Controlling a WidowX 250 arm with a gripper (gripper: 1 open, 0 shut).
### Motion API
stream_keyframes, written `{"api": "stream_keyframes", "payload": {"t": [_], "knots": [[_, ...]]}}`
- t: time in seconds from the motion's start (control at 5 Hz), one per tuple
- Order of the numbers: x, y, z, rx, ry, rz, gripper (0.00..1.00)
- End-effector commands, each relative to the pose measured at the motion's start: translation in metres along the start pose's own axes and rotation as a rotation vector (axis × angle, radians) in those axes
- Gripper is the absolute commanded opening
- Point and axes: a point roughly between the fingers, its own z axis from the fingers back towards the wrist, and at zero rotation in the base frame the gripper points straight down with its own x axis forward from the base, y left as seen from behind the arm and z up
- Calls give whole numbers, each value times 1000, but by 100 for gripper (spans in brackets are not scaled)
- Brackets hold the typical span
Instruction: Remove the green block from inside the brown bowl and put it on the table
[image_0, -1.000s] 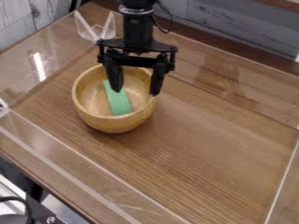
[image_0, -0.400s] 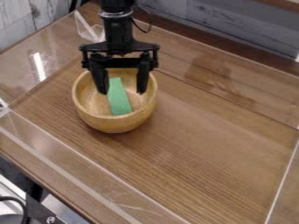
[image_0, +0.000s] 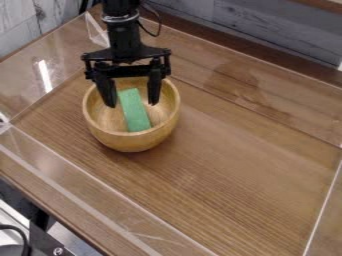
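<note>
Gripper (image_0: 130, 92) above the bowl, dark, arm coming down to it from the top of the view; its two fingers spread wide, one toward each side of the bowl, nothing pinched between them. Green block (image_0: 134, 110) inside the brown bowl (image_0: 131, 143), below the hand and between the spread fingers as the camera sees it; long, flat, bright green, its upper end near the hand, its lower end reaching toward the near wall of the bowl. Whether either fingertip touches the bowl: cannot tell from this view. Bowl round, light wood, thick-walled, standing on the table (image_0: 227, 160), under the hand. Tabletop brown, glossy, wood-grained, stretching out to both sides of the hand and toward the camera. Black cable (image_0: 16, 235) well apart from the hand, at the near left corner of the view.
</note>
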Motion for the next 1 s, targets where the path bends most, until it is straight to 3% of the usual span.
{"api": "stream_keyframes", "payload": {"t": [0.0,0.8], "knots": [[5,2,7,-20,-54,18,100],[6,1,-17,-46,-65,77,100]]}}
